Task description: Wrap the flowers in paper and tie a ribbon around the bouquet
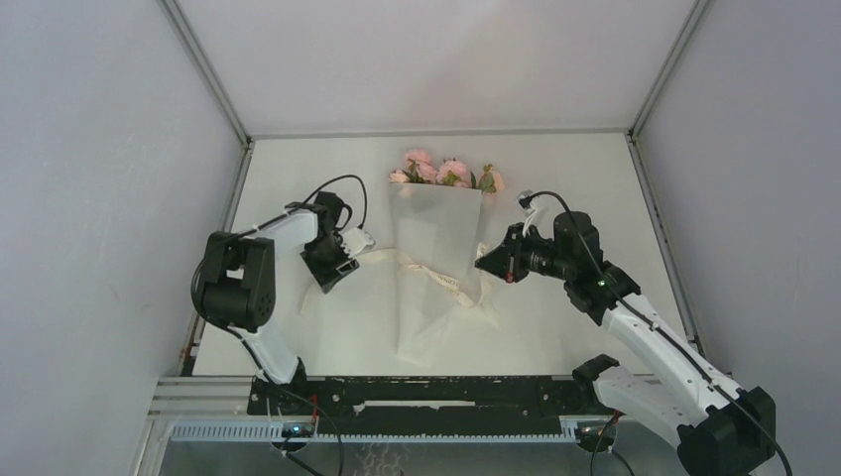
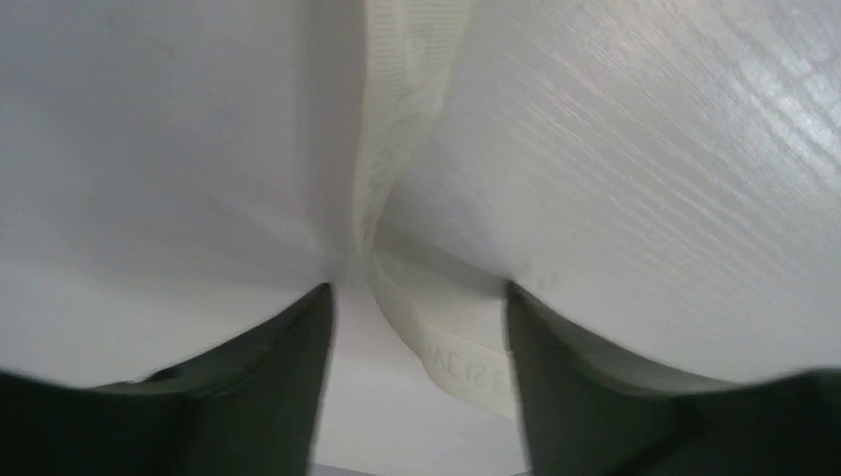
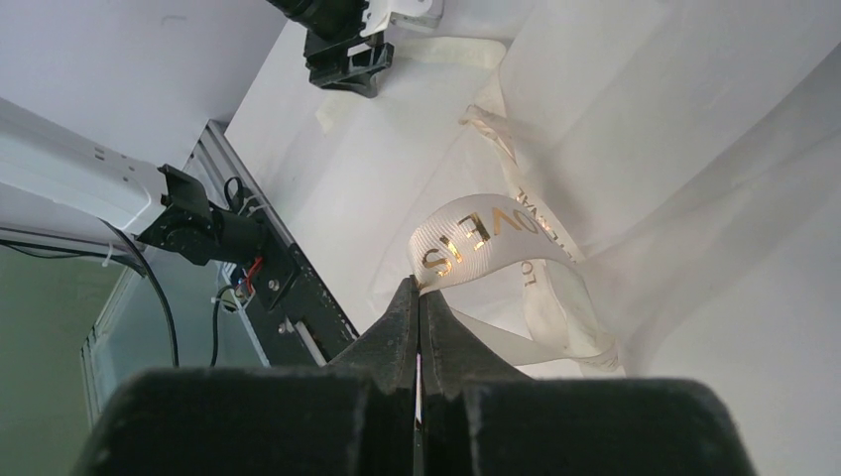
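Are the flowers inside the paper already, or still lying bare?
Inside. The paper is rolled into a cone, and only the pink flowers stick out of its far end.

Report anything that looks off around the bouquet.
The ribbon lies in slack, twisted loops across the paper cone, not snug around it, and nothing is tied. The shut right gripper pinches one part; another stretch runs loose between the fingers of the open left gripper. The flowers look fine.
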{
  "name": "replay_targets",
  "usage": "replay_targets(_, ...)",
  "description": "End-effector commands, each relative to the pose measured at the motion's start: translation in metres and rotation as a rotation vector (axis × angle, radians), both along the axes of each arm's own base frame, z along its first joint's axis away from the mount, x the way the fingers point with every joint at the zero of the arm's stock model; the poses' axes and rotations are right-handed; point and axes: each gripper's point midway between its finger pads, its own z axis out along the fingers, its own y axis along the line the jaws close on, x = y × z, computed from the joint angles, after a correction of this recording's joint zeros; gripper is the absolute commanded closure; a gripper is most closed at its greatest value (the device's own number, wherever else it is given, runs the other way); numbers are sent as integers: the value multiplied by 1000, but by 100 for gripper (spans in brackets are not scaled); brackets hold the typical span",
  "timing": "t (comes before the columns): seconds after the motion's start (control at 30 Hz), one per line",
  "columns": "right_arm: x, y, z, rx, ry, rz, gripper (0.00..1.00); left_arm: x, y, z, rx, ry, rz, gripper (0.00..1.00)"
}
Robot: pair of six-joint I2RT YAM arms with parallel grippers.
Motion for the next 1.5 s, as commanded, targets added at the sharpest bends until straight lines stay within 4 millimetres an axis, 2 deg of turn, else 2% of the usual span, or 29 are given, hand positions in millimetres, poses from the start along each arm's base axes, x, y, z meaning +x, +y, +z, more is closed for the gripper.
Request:
replay_targets(0.0,2,2,16,36,-78,1,100,18,3,-1,40,-30,-28,53)
replay_targets(0.07,2,1,18,38,-86,-1,100,17,3,-1,44,-30,-17,90)
replay_targets(0.1,1,2,19,39,-88,1,100,18,4,-1,44,-40,-11,99)
replay_targets(0.2,1,0,18,35,-86,-4,100,24,9,2,53,-103,25,100)
replay_targets(0.27,2,-1,16,30,-80,-11,100,38,14,16,44,-206,90,100)
replay_targets(0.3,3,-2,15,24,-76,-17,100,47,16,30,27,-273,132,100)
replay_targets(0.37,8,-7,11,9,-66,-51,100,64,21,69,-17,-409,210,100)
replay_targets(0.43,19,-18,4,-10,-39,-124,100,78,24,122,-77,-550,269,100)
replay_targets(0.53,35,-36,-13,-29,28,-234,100,79,12,206,-206,-709,264,100)
replay_targets(0.63,47,-49,-38,-60,95,-324,100,60,-16,275,-388,-771,209,100)
replay_targets(0.7,50,-54,-60,-96,156,-356,100,43,-33,310,-489,-766,182,100)
replay_targets(0.8,50,-55,-88,-135,235,-367,100,19,-53,351,-591,-779,123,100)
replay_targets(0.9,50,-51,-103,-136,275,-354,100,-1,-68,367,-622,-773,64,100)
replay_targets(0.97,52,-51,-107,-141,282,-356,100,-6,-72,370,-632,-775,40,100)
replay_targets(1.03,54,-54,-110,-150,282,-374,100,-2,-65,367,-599,-797,52,100)
replay_targets(1.17,59,-55,-105,-131,270,-390,100,16,-44,342,-508,-810,120,100)
replay_targets(1.27,56,-34,-94,-114,218,-323,100,24,-39,334,-498,-817,162,100)
replay_targets(1.37,44,-3,-81,-165,115,-212,100,17,-54,352,-587,-819,158,100)
replay_targets(1.47,44,9,-82,-182,97,-199,100,2,-73,390,-643,-857,86,100)
